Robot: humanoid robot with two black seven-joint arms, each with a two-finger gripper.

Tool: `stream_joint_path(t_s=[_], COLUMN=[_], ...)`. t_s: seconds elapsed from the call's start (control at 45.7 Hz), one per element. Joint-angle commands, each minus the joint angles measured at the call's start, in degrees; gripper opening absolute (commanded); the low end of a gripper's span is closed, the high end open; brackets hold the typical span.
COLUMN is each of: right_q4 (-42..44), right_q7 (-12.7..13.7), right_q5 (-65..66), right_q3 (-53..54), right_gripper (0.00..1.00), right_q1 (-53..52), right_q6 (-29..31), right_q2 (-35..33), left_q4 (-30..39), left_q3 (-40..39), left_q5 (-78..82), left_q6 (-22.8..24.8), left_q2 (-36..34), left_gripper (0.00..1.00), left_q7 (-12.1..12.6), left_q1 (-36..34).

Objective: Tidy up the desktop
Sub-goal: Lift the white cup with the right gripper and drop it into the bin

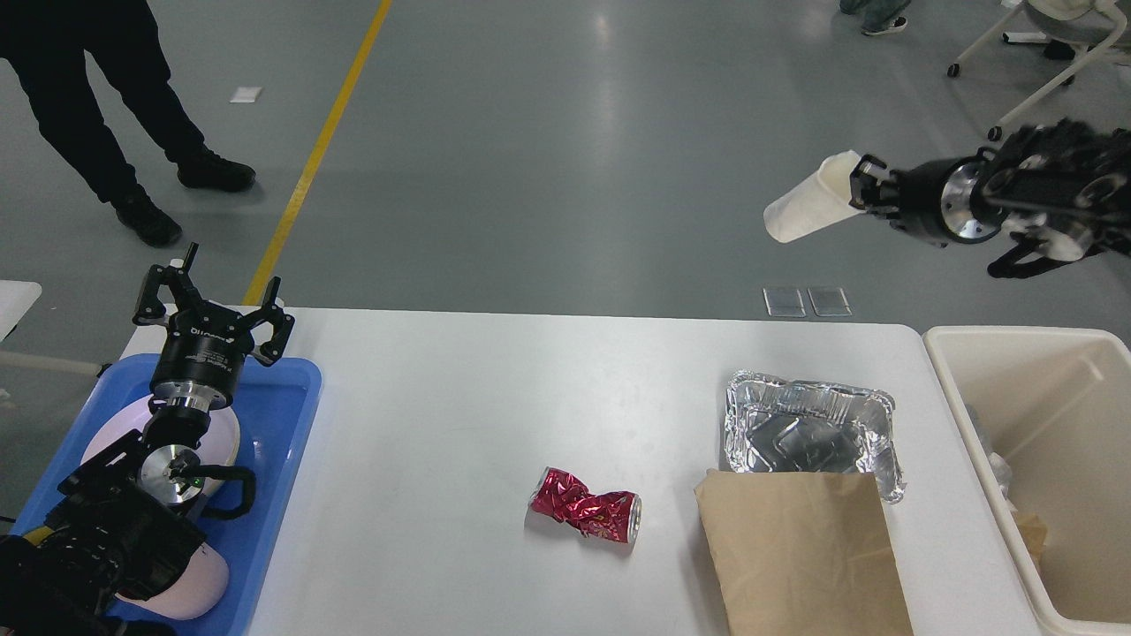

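The white desktop (459, 415) holds a crushed red can (586, 511), a crumpled foil tray (808, 430) and a brown paper bag (800, 552) that overlaps the tray's near edge. My right gripper (861, 190) is raised high above the table's far right corner and is shut on the rim of a white paper cup (808, 210), held tilted on its side. My left gripper (215, 305) is open and empty, pointing level toward the far side over the far end of the blue tray (287, 415).
A beige bin (1047, 477) stands at the table's right edge with some rubbish inside. White bowls (190, 579) lie in the blue tray under my left arm. A person's legs (106, 115) stand on the floor at far left.
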State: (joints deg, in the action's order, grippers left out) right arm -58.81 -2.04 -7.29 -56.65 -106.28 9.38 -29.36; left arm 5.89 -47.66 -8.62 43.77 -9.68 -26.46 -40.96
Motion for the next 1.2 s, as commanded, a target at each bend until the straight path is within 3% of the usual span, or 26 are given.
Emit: stream_joint_path(t_s=[0.0,0.088,0.219,0.372,0.591,0.788,0.941,0.963,0.985,1.05,1.072,1.182], right_q4=[-2.63,-2.72,0.79,6.95,13.98,17.41,22.5,23.29,24.08,26.89,28.03,29.01], right_q7=[0.11,0.11,0.2,0.28,0.11,-0.07,-0.07,0.02,0.02,-0.07,-0.07,-0.07], right_q5=[0.0,0.0,-0.18,-0.35,-0.27,-0.18,-0.18,-0.18,-0.18,-0.18,-0.18,-0.18], right_q3=[-0.13,-0.22,-2.5,-3.56,-0.75,8.47,11.73,11.73,11.82,12.0,12.08,12.08], right_gripper=[0.0,0.0,0.0,0.0,0.0,0.0,0.0,0.08,0.25,0.91,1.0,1.0], right_q1=[-6.65,-7.71,-4.21,10.11,28.57,47.02,55.56,56.35,57.06,58.55,58.82,59.7], right_q6=[4.67,5.73,2.05,-6.03,-9.64,-12.46,-12.72,-12.72,-12.72,-12.9,-12.81,-12.37], right_q2=[-3.68,-4.74,-5.97,-9.48,-16.87,-16.7,-12.93,-12.31,-11.78,-10.37,-9.85,-8.17], left_q4=[0.0,0.0,0.0,0.0,0.0,0.0,0.0,0.0,0.0,0.0,0.0,0.0], left_q3=[0.02,-0.07,0.02,0.02,0.02,0.02,0.02,0.02,0.02,-0.07,0.02,0.02], left_q5=[0.01,0.01,0.01,0.01,0.01,0.01,0.01,0.01,0.01,0.01,0.01,0.01], left_q6=[0.0,0.0,0.0,0.0,0.0,0.09,0.0,0.0,0.0,0.0,0.0,0.0], left_q2=[0.01,0.01,0.01,0.01,0.1,0.01,0.1,0.01,0.01,0.1,0.01,0.01], left_gripper=[0.96,0.96,0.96,0.96,0.96,0.96,0.96,0.96,0.96,0.96,0.96,0.96], left_q7=[0.0,0.0,0.0,0.0,0.0,0.0,0.0,0.0,0.0,0.0,0.0,0.0], left_q1=[0.0,0.0,0.0,0.0,0.0,0.0,0.0,0.0,0.0,0.0,0.0,0.0])
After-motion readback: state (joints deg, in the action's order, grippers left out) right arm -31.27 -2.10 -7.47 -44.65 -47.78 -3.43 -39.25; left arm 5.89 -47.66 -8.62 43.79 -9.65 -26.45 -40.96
